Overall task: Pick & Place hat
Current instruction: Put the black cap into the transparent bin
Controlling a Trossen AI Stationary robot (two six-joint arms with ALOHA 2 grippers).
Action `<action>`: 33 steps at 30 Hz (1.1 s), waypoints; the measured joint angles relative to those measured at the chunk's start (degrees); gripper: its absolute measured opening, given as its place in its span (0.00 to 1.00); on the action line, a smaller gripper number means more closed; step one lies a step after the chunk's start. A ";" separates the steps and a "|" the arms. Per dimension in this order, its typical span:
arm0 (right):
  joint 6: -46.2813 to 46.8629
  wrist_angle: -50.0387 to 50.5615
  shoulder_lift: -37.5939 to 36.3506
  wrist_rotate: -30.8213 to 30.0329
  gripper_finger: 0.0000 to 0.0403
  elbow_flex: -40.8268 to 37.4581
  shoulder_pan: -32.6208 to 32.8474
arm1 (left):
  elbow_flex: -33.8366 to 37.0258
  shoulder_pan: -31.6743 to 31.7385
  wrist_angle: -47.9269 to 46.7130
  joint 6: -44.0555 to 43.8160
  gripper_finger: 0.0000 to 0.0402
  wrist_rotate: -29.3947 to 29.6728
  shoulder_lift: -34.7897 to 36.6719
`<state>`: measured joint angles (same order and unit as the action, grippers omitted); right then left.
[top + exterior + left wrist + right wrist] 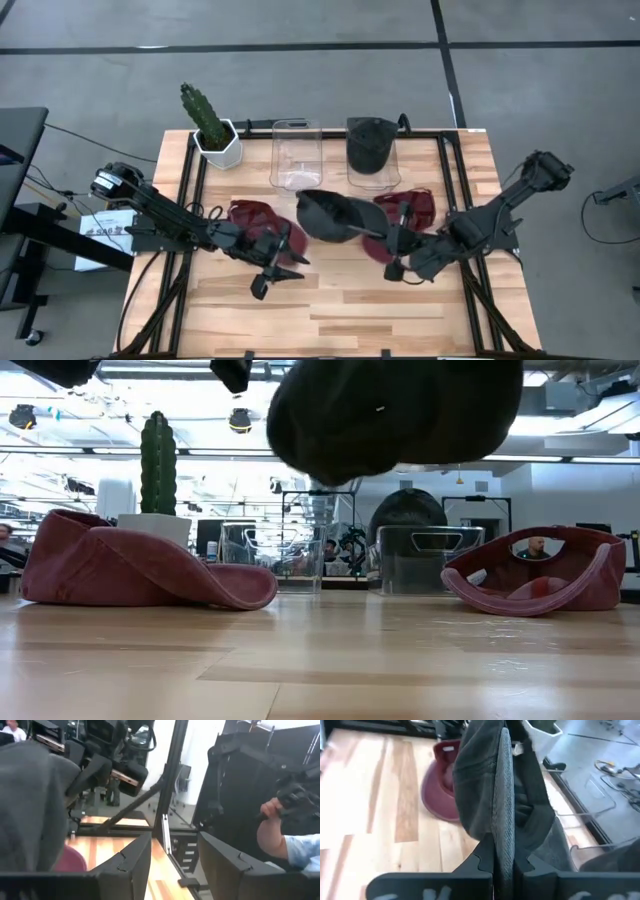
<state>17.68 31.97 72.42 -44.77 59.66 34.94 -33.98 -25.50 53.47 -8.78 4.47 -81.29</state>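
A dark grey hat (330, 215) hangs above the table's middle, held by my right gripper (378, 238), which is shut on it. In the low view the hat (400, 410) floats well over the wood. My left gripper (275, 270) is open near the table's middle, just left of the hat and touching nothing. Two maroon hats lie on the table by their rims, one on the left (255, 220) and one on the right (412, 208). Behind them stand an empty clear bin (297, 155) and a clear bin (372, 160) holding another dark hat. My right gripper pinches the grey hat's brim (502, 845) between its two fingers (480, 862), the brim standing edge-on in the gap. The fingers slant down from the table's right side. The hat is lifted clear, its crown (530, 805) extending past the fingertips.
A potted cactus (210, 125) stands at the far left corner. A black metal frame (445, 170) runs along the table's edges. Bare wood (340, 310) lies along the near edge. A person's hand (272, 830) shows beyond the table in the left wrist view.
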 joint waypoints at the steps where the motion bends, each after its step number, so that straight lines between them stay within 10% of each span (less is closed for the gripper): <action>1: -0.09 0.00 -0.51 0.00 0.00 0.00 0.33 | 0.00 0.17 0.01 0.36 0.40 -0.01 0.52; 33: -2.26 -2.76 -1.87 1.40 0.00 0.00 2.93 | -0.24 17.32 -9.50 4.89 0.39 28.59 2.56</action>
<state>15.42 29.21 70.54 -43.37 59.66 37.87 -34.22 -8.18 43.97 -3.89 33.06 -78.74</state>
